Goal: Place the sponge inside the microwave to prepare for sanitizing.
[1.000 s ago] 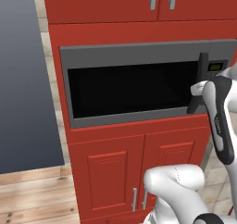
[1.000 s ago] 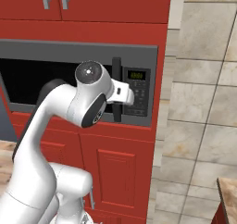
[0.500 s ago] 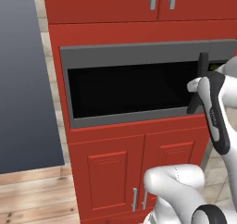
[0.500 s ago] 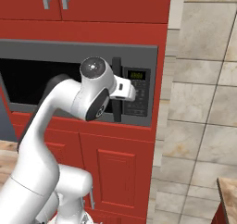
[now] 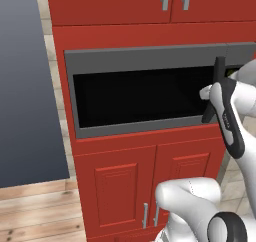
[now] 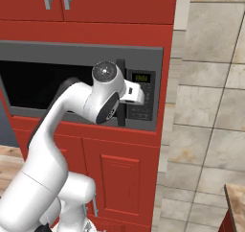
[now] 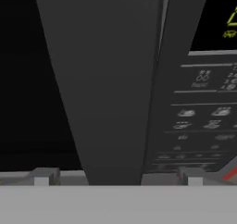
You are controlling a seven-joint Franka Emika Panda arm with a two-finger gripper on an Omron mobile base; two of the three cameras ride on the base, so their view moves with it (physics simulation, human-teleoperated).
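The microwave (image 5: 150,91) sat built into the red cabinets (image 5: 125,181) with its dark-windowed door closed. The gripper (image 6: 136,93) was at the door's vertical handle (image 7: 102,84), just left of the keypad panel (image 6: 141,96). In the hand view the handle ran between the two fingers (image 7: 44,176), which were spread to either side of it and not seen touching it. The step in hand was judged to be opening the door. To do it well, the fingers should be centred on the handle, closed firmly on it, and the pull should follow the arc of the door about its hinge at the far side, not a straight line, so the grip does not slip off. The sponge could not be located from these pictures.
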